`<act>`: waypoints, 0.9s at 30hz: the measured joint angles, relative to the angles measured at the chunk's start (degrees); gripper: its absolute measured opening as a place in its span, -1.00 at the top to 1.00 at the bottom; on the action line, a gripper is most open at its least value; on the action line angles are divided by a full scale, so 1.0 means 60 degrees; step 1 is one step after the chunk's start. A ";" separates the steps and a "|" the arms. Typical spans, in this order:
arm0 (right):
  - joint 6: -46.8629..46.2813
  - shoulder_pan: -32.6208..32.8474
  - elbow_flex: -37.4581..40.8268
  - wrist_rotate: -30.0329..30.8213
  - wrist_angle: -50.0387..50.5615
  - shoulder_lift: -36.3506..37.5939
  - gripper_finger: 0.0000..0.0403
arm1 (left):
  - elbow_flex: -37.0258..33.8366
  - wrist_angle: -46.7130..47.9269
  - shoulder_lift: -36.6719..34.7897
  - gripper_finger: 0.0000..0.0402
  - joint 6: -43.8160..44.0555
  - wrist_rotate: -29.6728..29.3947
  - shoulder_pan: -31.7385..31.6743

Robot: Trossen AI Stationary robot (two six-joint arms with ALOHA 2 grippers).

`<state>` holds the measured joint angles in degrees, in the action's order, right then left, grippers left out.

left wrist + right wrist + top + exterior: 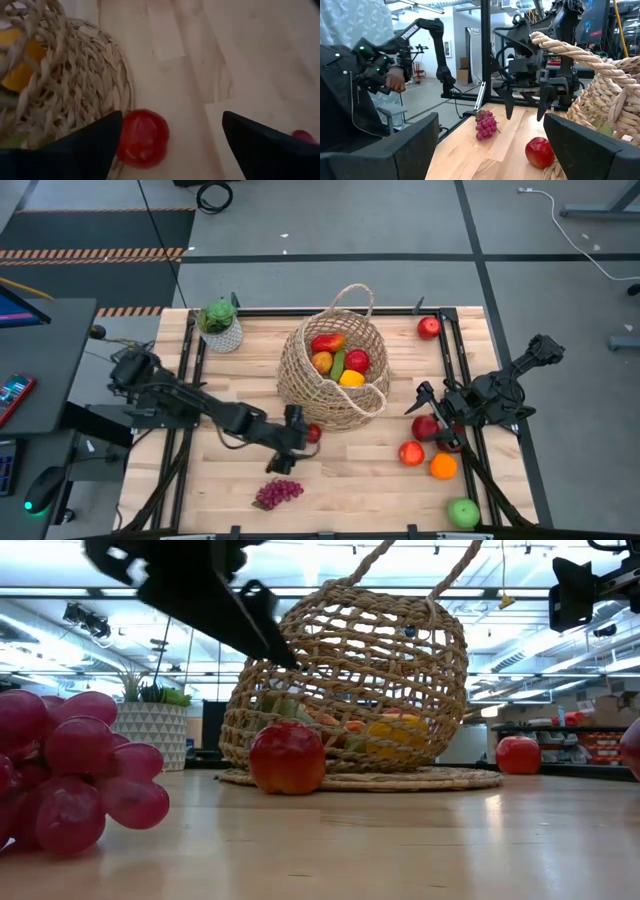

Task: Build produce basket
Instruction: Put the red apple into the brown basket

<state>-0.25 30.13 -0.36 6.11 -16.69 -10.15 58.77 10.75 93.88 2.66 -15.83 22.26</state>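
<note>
The wicker basket (300,375) stands mid-table on its flat woven base (95,75) and holds several pieces of produce (340,360). A red apple (313,433) lies on the table against the base's near edge. My left gripper (300,438) hangs open just above this apple (142,137), slanting down, fingers either side without touching; the right wrist view shows it (525,114) clear of the apple (539,152). A purple grape bunch (278,493) lies near the front edge. My right gripper (425,412) waits open at the right, held above the table.
Three red apples (425,427) (411,452), an orange (443,466) and a green apple (463,512) lie at the front right; another red apple (428,327) sits at the far right. A potted plant (220,325) stands far left. A person (350,75) stands in front of the table.
</note>
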 joint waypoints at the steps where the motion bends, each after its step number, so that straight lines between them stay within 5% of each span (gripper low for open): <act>1: 0.0000 0.0000 0.0000 0.0000 0.0000 0.0000 -0.81 | 0.0327 0.0325 0.0200 -0.75 -0.0102 -0.0012 -0.0027; 11: -0.0004 0.0003 -0.0004 0.0000 -0.0130 -0.0004 -0.81 | 0.2370 0.2359 0.1879 -0.76 -0.1107 -0.0049 -0.0231; 19: -0.0004 0.0000 -0.0004 0.0000 -0.0209 -0.0011 -0.81 | 0.2509 0.2800 0.2579 -0.76 -0.2535 -0.0971 -0.0191; 27: -0.0006 0.0000 -0.0004 0.0000 -0.0212 -0.0011 -0.81 | 0.2494 0.3076 0.2986 -0.76 -0.2049 -0.0896 -0.0291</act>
<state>-0.29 30.13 -0.38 6.11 -17.96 -10.22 73.73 29.21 111.79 -9.63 -21.21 20.52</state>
